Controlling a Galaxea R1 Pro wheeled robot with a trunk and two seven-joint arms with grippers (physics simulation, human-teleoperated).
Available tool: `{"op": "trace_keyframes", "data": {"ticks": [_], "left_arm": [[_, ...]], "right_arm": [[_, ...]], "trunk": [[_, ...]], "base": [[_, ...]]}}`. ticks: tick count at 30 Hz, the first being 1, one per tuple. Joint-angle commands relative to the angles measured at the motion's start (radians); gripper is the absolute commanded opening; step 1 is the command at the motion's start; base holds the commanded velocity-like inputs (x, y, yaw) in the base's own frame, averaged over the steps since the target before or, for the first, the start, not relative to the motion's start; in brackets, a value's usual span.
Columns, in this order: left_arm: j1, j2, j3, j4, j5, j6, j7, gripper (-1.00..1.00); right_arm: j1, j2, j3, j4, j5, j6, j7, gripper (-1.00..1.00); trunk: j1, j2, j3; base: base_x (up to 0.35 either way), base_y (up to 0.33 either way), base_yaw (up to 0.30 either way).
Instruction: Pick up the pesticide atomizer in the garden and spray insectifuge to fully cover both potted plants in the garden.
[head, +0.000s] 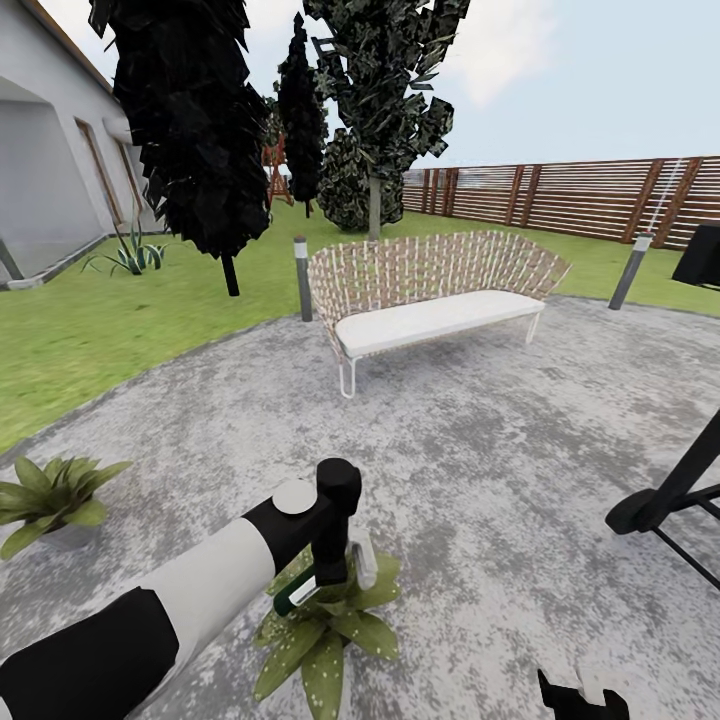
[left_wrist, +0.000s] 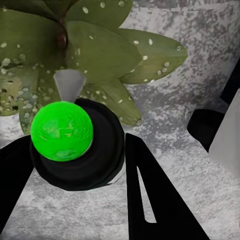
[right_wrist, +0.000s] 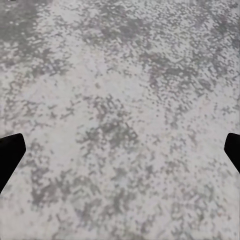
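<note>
So the left gripper is sitting low in the middle of the head view, clamped around the pesticide atomizer. You can see the dark green body poking out lower left of the fingers and the whitish trigger head on the right side. In the left wrist view the bottle looks like a bright green round end set in a black ring, with the two black fingers snug on either side of it, so not much gap at all.

It's held right over one potted plant, bottom centre of the head view, and the leaves are dotted with tiny white specks of insectifuge; they're super clear up close in the wrist view. The second potted plant is off at the left edge on the grey paving; I can't make out any specks on it from here.

The right gripper is just peeking in at the bottom right. In its own wrist view the finger tips are at the far left and right edges, spread wide, nothing between them but mottled paving.

A wicker bench sits up in the middle, with lawn and a wooden fence behind.
</note>
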Motion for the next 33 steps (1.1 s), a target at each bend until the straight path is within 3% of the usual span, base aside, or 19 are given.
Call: {"op": "trace_keyframes", "data": {"ticks": [1, 11, 18, 23, 26, 27, 33], "left_arm": [[-0.001, 0.000, -0.001, -0.001, -0.010, 0.011, -0.010, -1.00], [-0.062, 0.000, 0.004, -0.076, -0.005, 0.020, -0.010, -1.00], [-0.049, 0.003, 0.008, -0.065, -0.009, 0.022, -0.010, -1.00], [0.018, 0.003, 0.009, -0.064, -0.003, 0.022, -0.010, -1.00], [0.028, 0.004, 0.052, -0.064, 0.003, 0.023, -0.010, -1.00], [0.028, 0.004, 0.096, -0.066, 0.003, 0.023, -0.010, -1.00], [0.028, 0.004, 0.098, -0.067, 0.003, 0.023, -0.010, -1.00]], "right_arm": [[-0.001, 0.000, -0.009, 0.000, 0.003, -0.004, 0.008, 1.00], [-0.001, 0.000, -0.009, 0.000, 0.003, -0.004, 0.008, 1.00], [-0.001, 0.000, -0.009, 0.000, 0.003, -0.004, 0.008, 1.00], [-0.001, 0.000, -0.009, 0.000, 0.002, -0.004, 0.008, 1.00], [-0.001, 0.001, -0.008, 0.000, 0.003, -0.004, 0.009, 1.00], [-0.001, 0.000, -0.008, 0.000, 0.003, -0.004, 0.009, 1.00], [-0.001, 0.000, -0.008, 0.000, 0.003, -0.004, 0.008, 1.00]], "trunk": [[0.000, 0.000, -0.001], [0.000, 0.000, -0.001], [0.000, 0.000, -0.001], [0.000, 0.000, -0.001], [0.000, 0.000, -0.001], [0.000, 0.000, -0.001], [0.000, 0.000, -0.001]], "base": [[0.016, 0.017, 0.000], [0.002, 0.002, 0.000], [0.000, 0.000, 0.000], [0.000, 0.000, 0.000], [0.000, 0.000, 0.000], [0.026, 0.000, 0.000], [0.160, -0.196, 0.000]]}}
